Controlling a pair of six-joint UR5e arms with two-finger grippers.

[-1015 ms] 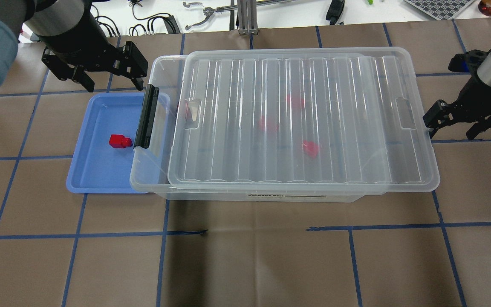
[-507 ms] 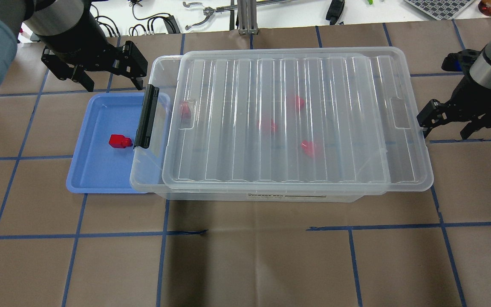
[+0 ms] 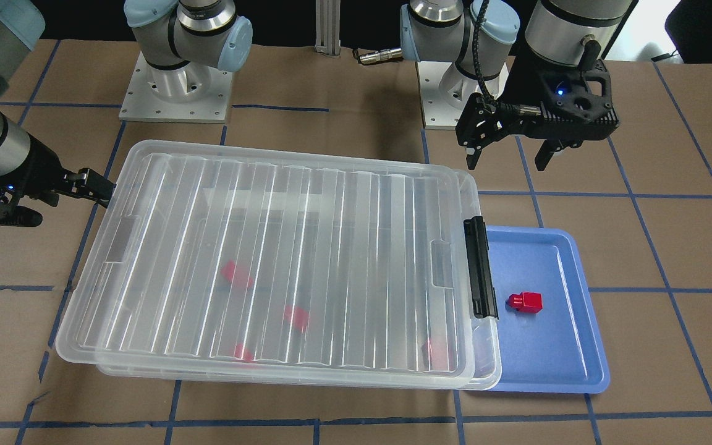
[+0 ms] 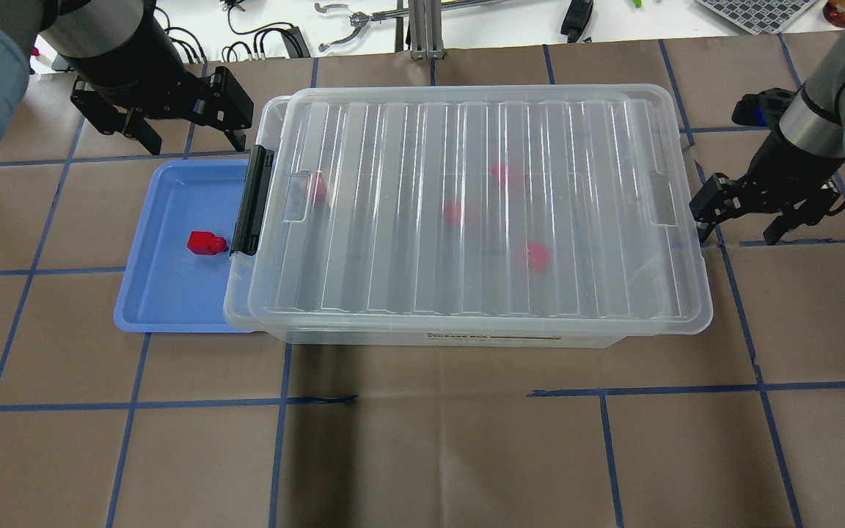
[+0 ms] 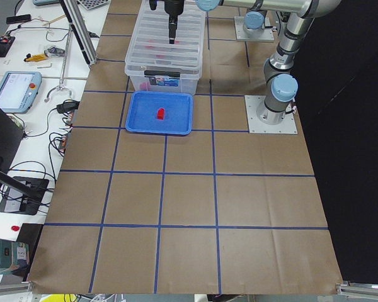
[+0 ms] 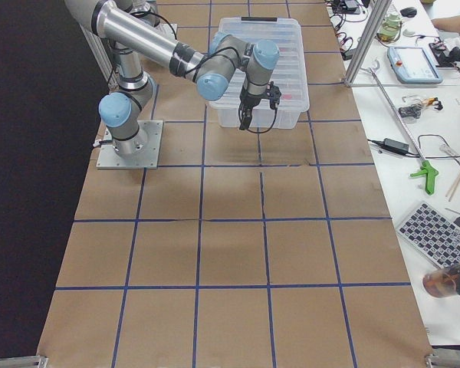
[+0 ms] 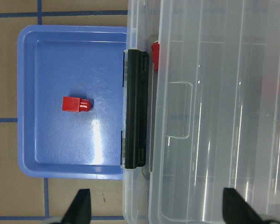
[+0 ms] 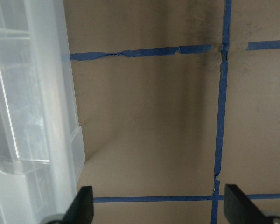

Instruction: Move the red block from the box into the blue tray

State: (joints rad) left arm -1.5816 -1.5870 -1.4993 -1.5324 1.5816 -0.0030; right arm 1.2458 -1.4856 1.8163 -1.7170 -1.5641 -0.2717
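**Block in tray, box lidded**

Box (image 4: 466, 339): clear rigid plastic under a ribbed lid (image 4: 466, 147), with other blocks (image 4: 538, 256) dimly visible inside. Blue tray (image 4: 166, 293): shallow, smooth, against the box's end with the latch (image 4: 252, 199). Red block (image 4: 206, 243) lies in the tray. It is likely light, hard and slick; pinch its flat sides. Left gripper (image 4: 195, 147) and right gripper (image 4: 738, 236): jaws spread, empty.

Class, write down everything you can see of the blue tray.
The blue tray is a shallow mid-blue rectangle, apparently plastic, with rounded corners and a raised rim. It lies flat on the brown-papered table. One red block lies on its floor. The latch end of the clear box overlaps one side and hides that rim.
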